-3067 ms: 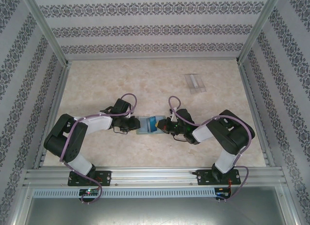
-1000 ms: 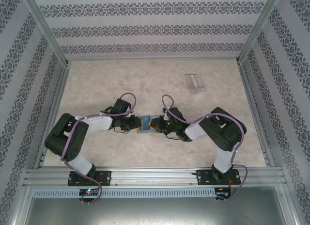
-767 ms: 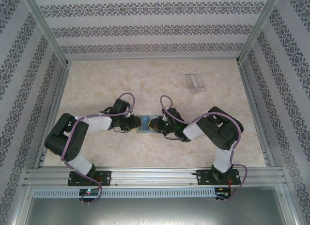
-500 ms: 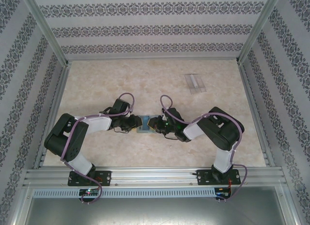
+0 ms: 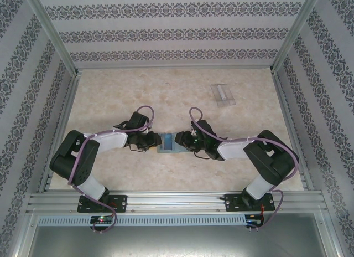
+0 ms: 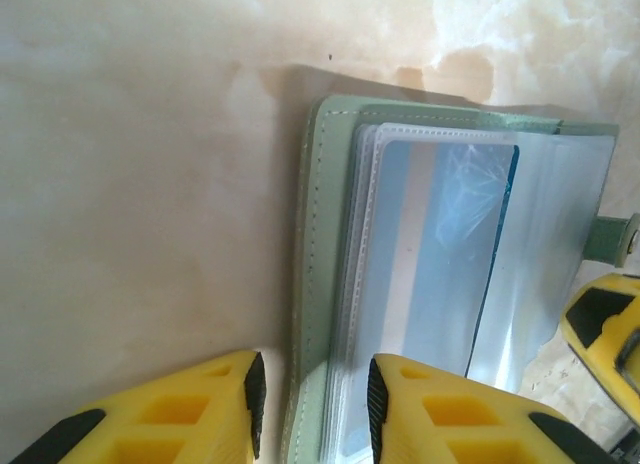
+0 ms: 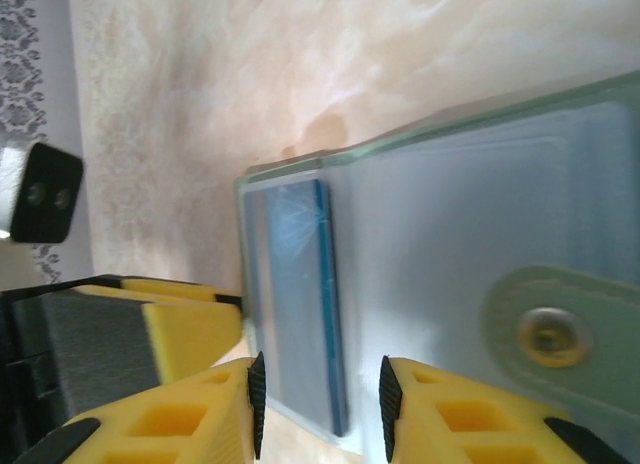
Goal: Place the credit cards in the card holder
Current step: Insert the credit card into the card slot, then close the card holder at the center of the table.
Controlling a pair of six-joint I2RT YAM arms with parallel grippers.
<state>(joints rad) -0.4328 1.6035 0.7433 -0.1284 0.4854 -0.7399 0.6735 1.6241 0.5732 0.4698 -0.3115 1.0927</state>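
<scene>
The grey-green card holder (image 5: 166,142) lies open on the table between my two grippers. In the left wrist view its green cover (image 6: 322,184) holds clear sleeves, and a blue-faced card (image 6: 440,244) sits inside the top sleeve. My left gripper (image 6: 311,409) is open, its fingers straddling the holder's left edge. My right gripper (image 7: 321,409) is open too, its fingers either side of the near end of the card (image 7: 290,284), beside the snap tab (image 7: 545,329). From above, the left gripper (image 5: 151,141) and right gripper (image 5: 184,142) face each other across the holder. No orange-tan card is in view.
A clear plastic box (image 5: 223,94) lies at the back right of the table. Aluminium frame posts and patterned walls close in the left, right and far sides. The left finger (image 7: 190,329) shows in the right wrist view, close to the holder's corner.
The right gripper pushed left over the holder with the card, then drew back slightly to the right, its elbow swinging outward. The card now lies in the sleeve. The left arm hardly moved.
</scene>
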